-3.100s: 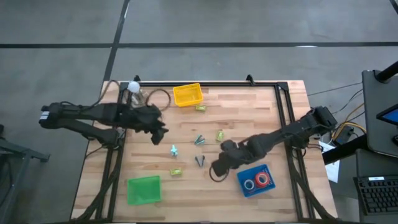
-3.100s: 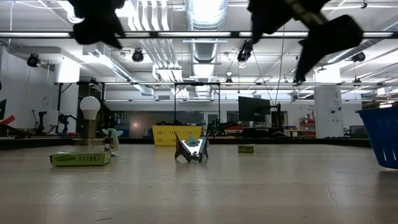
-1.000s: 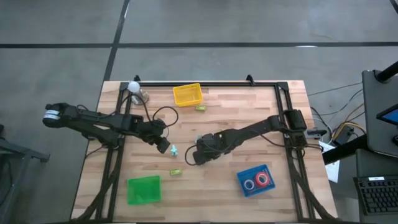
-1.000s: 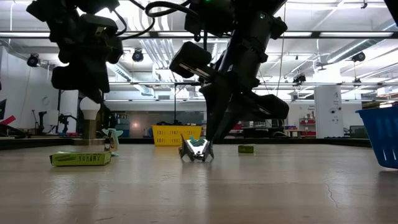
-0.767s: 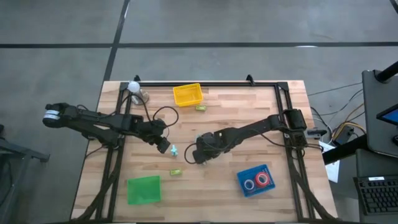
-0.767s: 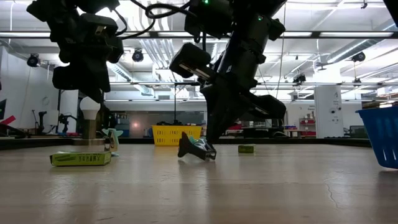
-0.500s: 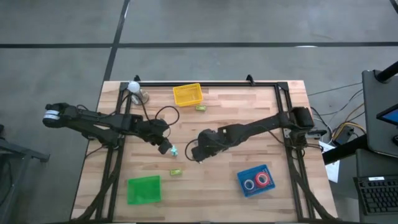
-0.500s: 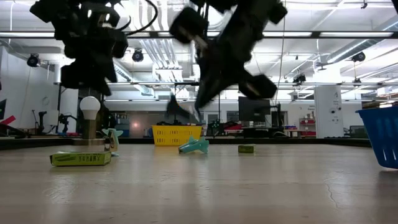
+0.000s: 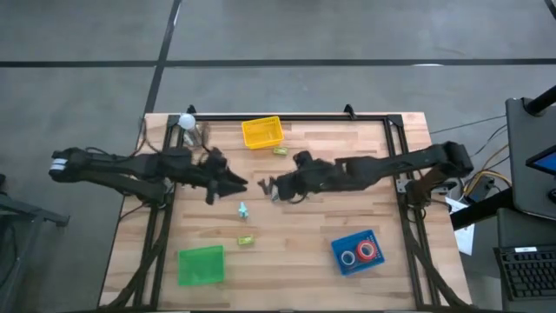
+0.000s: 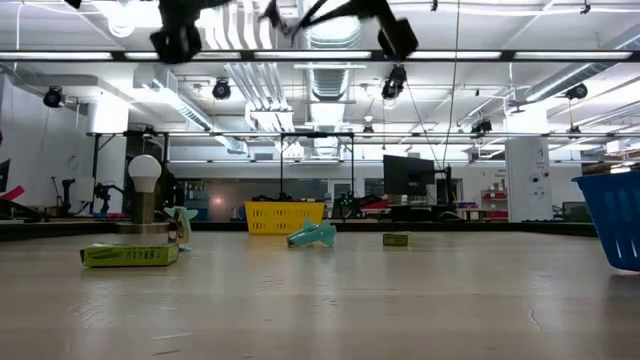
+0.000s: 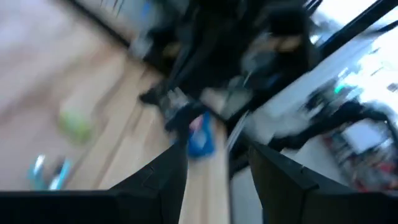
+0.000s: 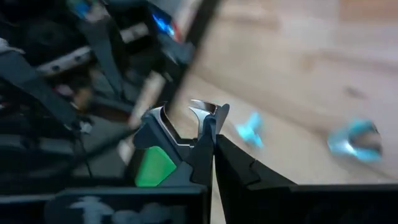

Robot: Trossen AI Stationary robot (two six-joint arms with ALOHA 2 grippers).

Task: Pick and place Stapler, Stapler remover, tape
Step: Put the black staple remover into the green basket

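Note:
My right gripper (image 9: pixel 276 185) hangs above the table's middle, shut on a dark staple remover (image 12: pixel 186 127) with silver claws. My left gripper (image 9: pixel 236 182) hovers open just left of it, also above the table, with nothing between its fingers (image 11: pixel 214 180). A teal staple remover (image 9: pixel 242 209) lies on the wood below them. One small green stapler (image 9: pixel 245 239) lies nearer the front edge and another (image 9: pixel 280 150) by the yellow basket. One red and one white tape roll (image 9: pixel 358 254) lie in the blue basket (image 9: pixel 340 243). My right gripper pinches the dark staple remover between its two fingers at the body's end (image 12: pixel 204 142), opposite the silver claws (image 12: pixel 202 111), which stick out past the fingertips. The fingers reach in roughly level from the table's right. The remover is lifted clear of the table.
A yellow basket (image 9: pixel 262 132) stands at the far edge and a green basket (image 9: pixel 201 265) at the near left. A light bulb on a stand (image 9: pixel 186 122) stands in the far left corner. Dark frame rails (image 9: pixel 395 148) run along the table's sides and back.
My right gripper has taken the dark staple remover off the table: it tipped, then rose clear as the gripper went up and toward the far edge. My left gripper has also risen and shifted toward the far edge. The teal remover has stayed where it was.

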